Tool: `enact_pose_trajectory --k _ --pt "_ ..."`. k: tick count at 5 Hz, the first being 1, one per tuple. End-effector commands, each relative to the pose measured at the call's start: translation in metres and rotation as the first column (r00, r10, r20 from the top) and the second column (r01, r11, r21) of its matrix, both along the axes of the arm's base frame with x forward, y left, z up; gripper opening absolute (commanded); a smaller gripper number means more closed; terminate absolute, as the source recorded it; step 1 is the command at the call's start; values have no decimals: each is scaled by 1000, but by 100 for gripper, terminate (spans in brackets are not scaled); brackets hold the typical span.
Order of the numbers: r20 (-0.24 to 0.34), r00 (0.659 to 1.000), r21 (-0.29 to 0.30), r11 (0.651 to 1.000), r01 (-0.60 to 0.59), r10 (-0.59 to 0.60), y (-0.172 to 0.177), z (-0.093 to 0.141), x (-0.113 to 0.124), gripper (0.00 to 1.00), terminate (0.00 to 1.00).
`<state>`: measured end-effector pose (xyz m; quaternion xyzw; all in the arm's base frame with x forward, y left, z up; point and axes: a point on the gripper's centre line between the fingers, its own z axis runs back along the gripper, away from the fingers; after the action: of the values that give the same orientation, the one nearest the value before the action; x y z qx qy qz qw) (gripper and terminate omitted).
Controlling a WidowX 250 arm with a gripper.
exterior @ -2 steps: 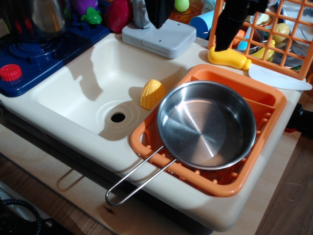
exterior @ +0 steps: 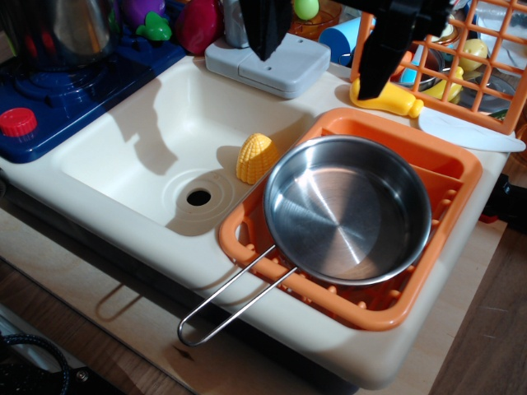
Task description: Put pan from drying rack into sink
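Observation:
The shiny steel pan (exterior: 346, 210) lies flat in the orange drying rack (exterior: 451, 177) at the right, and its wire-loop handle (exterior: 235, 300) sticks out over the front left edge. The cream sink (exterior: 140, 152) with its round drain hole (exterior: 198, 197) is to the left of the rack. My gripper (exterior: 316, 77) hangs above the back of the pan and rack. It is open and empty, with one black finger (exterior: 265, 29) over the grey faucet base (exterior: 268, 64) and the other (exterior: 387, 49) by the upright lattice crate.
A yellow toy corn (exterior: 256, 158) lies in the sink against the rack. An upright orange lattice crate (exterior: 461, 62) with toys stands at the back right, with a white knife (exterior: 469, 133) with a yellow handle before it. A blue stove (exterior: 58, 90) with a pot stands at the back left.
The open gripper has come down a little toward the pan. The pan, rack and corn have not moved.

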<state>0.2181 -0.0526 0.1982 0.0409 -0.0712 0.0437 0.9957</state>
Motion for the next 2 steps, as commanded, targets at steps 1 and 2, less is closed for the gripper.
enact_pose_trajectory --k 1,2 --pt "64 998 -43 999 18 -15 12 -14 9 100 0" --pt "53 999 -103 995 -2 7 19 -27 9 100 0"
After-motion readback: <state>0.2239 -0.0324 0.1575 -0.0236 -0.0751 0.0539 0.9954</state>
